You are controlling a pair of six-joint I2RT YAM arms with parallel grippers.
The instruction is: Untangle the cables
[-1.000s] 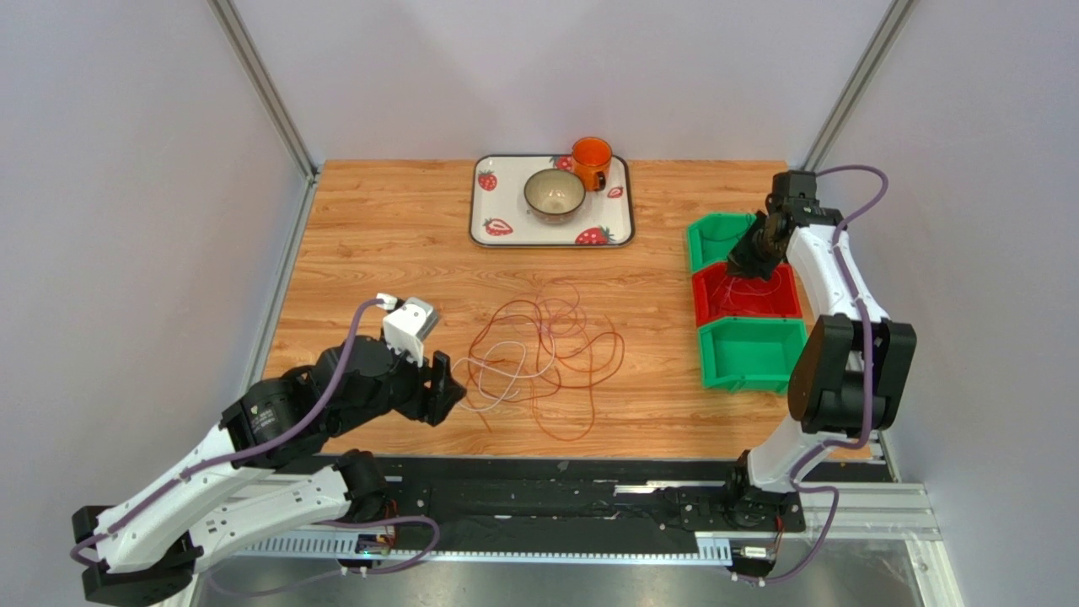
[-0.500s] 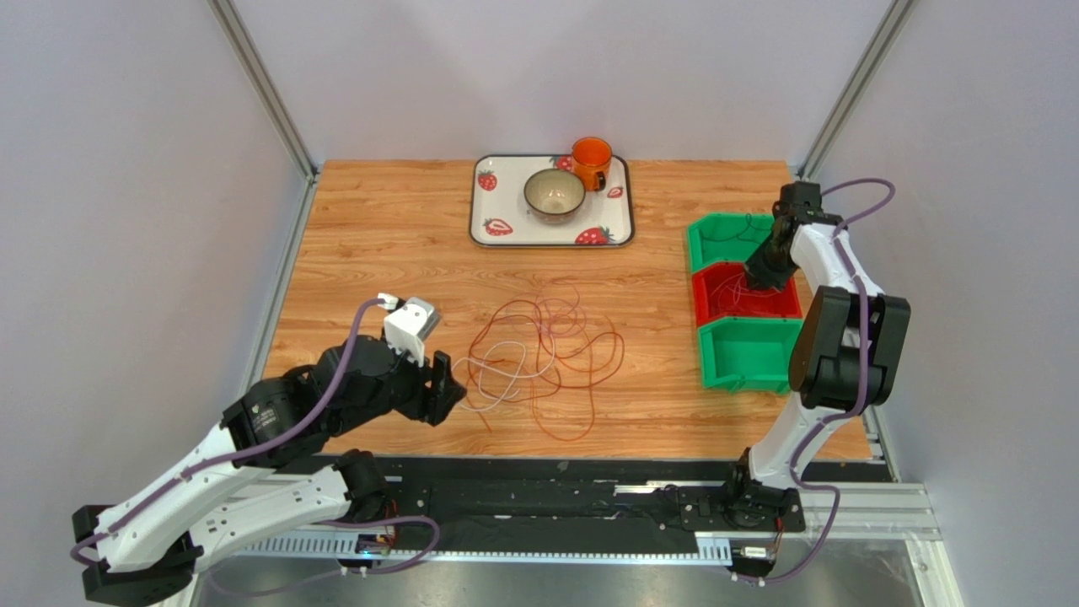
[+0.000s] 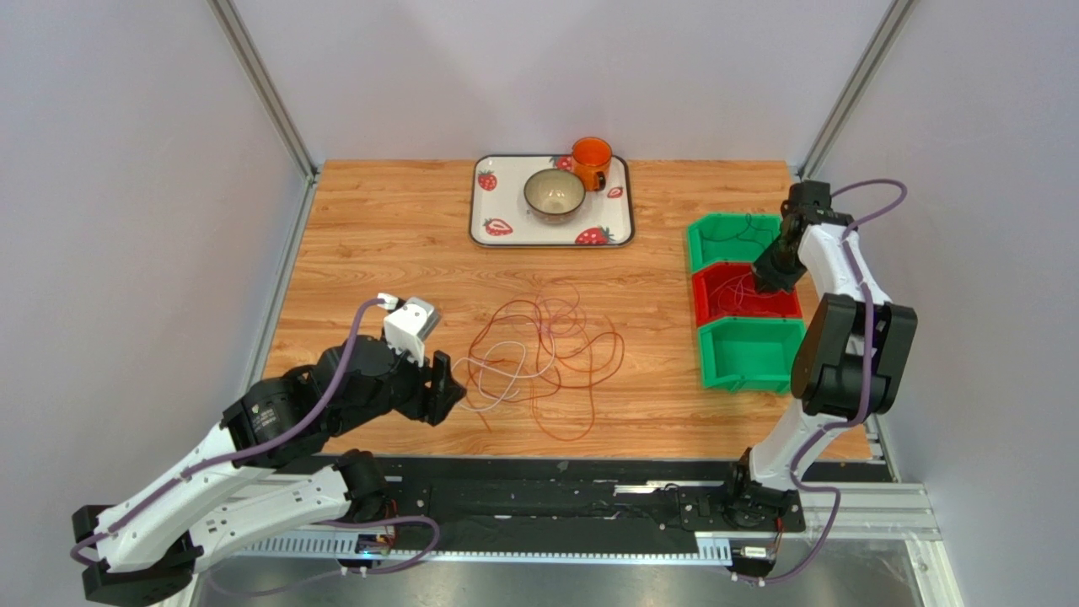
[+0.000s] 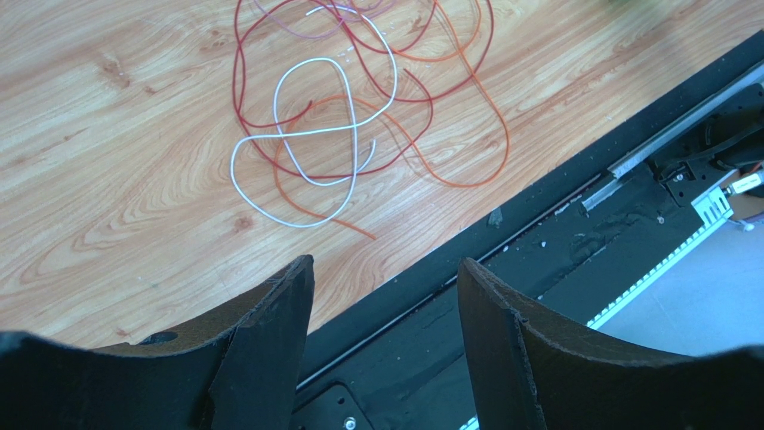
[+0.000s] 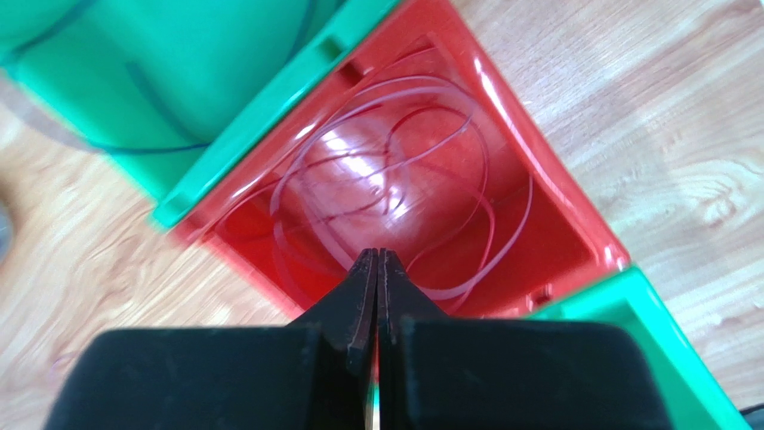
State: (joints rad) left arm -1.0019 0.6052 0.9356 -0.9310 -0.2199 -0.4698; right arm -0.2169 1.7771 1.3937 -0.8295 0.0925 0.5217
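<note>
The cables (image 3: pixel 545 354) lie in a loose tangle of red, orange and white loops mid-table, and the left wrist view shows the same cables (image 4: pixel 350 116) ahead of the fingers. My left gripper (image 3: pixel 443 390) hovers just left of the tangle, near the front edge. The left gripper (image 4: pixel 386 264) is open with nothing between its fingers. My right gripper (image 3: pixel 768 269) hangs above the red bin (image 3: pixel 747 294). That right gripper (image 5: pixel 377 255) is shut, with nothing visibly pinched. A thin pinkish-red cable (image 5: pixel 403 179) lies coiled in the red bin (image 5: pixel 574 224).
A green bin (image 3: pixel 728 238) sits behind the red one, holding a dark cable (image 5: pixel 134 145); another green bin (image 3: pixel 750 354) sits in front. A strawberry tray (image 3: pixel 497 209) at the back carries a bowl (image 3: pixel 555 194) and an orange cup (image 3: pixel 590 161). A black rail (image 3: pixel 570 487) runs along the near edge.
The right arm has swung a little to the right over the bins, its gripper staying shut above the red bin. The left arm and the tangle have not moved.
</note>
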